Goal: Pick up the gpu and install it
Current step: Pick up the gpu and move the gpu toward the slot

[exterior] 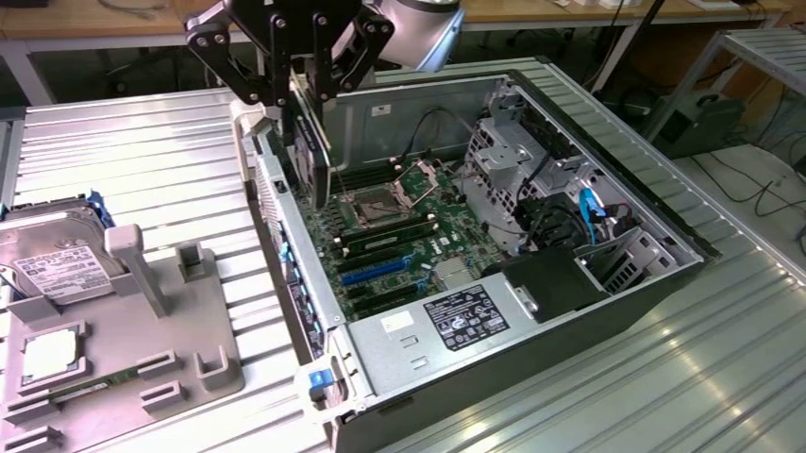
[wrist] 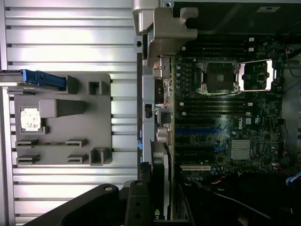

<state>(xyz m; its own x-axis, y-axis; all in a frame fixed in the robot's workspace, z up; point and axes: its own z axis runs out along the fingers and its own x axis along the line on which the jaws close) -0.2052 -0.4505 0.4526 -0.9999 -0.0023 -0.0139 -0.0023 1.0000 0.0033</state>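
Near left, holder: a grey moulded holder (exterior: 189, 368) sits on the ribbed metal surface (exterior: 151, 160), at the exterior view's left.
On the holder: 1 square silver chip (exterior: 51, 351) lies flat, with 1 slim memory stick (exterior: 94, 382) just beside it. A silver hard drive (exterior: 51, 255) with a white label is at the holder's far end.
Near right, case: an open computer case (exterior: 655, 274) lies on its side, with a labelled power supply (exterior: 466, 316) at the near end.
Inside the case: the green motherboard (exterior: 403, 250) is bare to view, blue slots (exterior: 372, 274) nearer, open processor socket (exterior: 377, 203) further in.
Gpu: and here it is, the gpu (exterior: 309, 151), thin and dark, hanging upright and edge-down. It is over the case wall on the exterior view's left, level with the socket end of the board. Can't tell whether its lower edge touches anything.
Claw: the claw (exterior: 302, 94) is at the far end above the case, fingers pinched onto the card's upper part, gripping the gpu.
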